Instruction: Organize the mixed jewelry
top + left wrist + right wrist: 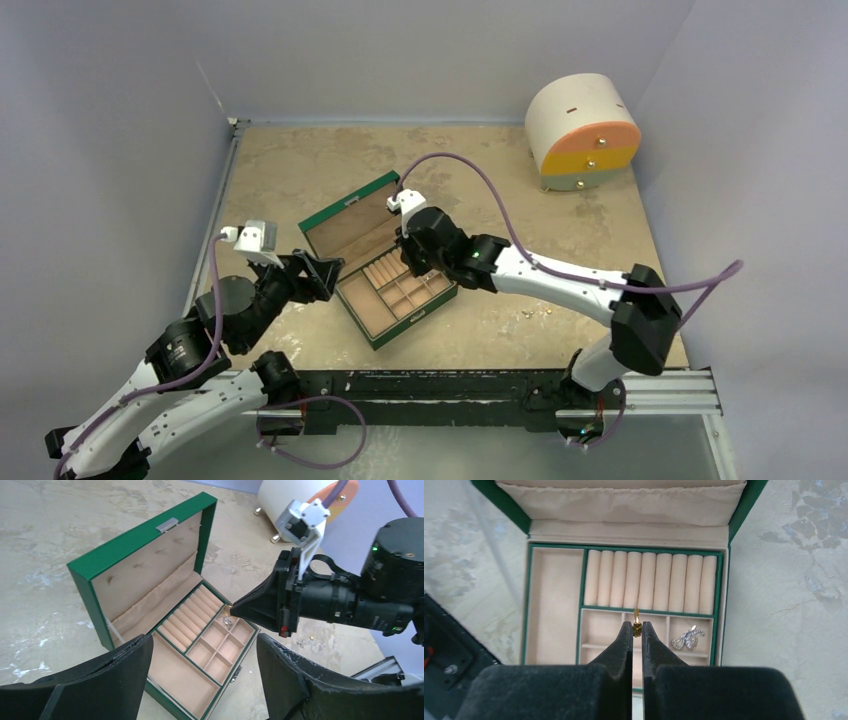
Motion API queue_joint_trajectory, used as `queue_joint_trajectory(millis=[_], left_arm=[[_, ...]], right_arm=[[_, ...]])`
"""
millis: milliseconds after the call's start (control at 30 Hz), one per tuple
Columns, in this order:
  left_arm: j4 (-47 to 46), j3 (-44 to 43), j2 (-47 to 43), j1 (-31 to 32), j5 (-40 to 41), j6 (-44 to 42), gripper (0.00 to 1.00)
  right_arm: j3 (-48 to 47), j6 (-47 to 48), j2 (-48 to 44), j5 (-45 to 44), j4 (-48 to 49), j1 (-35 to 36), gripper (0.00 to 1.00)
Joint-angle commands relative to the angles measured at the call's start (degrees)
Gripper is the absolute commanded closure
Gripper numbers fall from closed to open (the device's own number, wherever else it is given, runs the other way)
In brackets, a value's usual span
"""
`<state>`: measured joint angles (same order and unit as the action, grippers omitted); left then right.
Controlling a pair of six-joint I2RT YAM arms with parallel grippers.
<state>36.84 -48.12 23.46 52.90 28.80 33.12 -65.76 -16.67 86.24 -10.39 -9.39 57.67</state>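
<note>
Entry: gold ring (637,625), stood on edge and clamped between the right fingers (624,645), which are closed tight on it so that only its upper arc clears the tips. It hangs over the small compartments of the open green jewelry box (145,536), just short of the ring rolls (649,580). The edge-on hold probably suits sliding it into a slot between two rolls. Entry: silver earrings (687,638), lying in a small compartment just right of the ring, already sorted. Entry: loose pieces (540,312), tiny glints on the bare table (300,170) to the right of the box, not yet sorted. Entry: left fingers (125,665), spread wide apart and holding nothing, at the box's left side. They appear placed to stay clear of the work or to steady the box. Note on views: only the wrist views show the ring and the grip on it, which the arm covers from above. Only the top view shows both arms flanking the box, and the whole round white-and-orange drawer cabinet (583,130) well apart at the far right.
</note>
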Motion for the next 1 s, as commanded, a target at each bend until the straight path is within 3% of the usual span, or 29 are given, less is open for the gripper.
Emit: queue_joint_trajectory(millis=[0,967], left_arm=[[-0.26,-1.66,-0.52,-0.08,3.75,-3.08,0.24],[-0.19,-0.92,0.3,-0.17,4.95,-4.03,0.24]], right_arm=[[-4.49,4.77,4.16,-5.1,2.35,-0.06,1.0],[-2.84,3.25,15.76,-9.47,11.18,-0.03,1.0]])
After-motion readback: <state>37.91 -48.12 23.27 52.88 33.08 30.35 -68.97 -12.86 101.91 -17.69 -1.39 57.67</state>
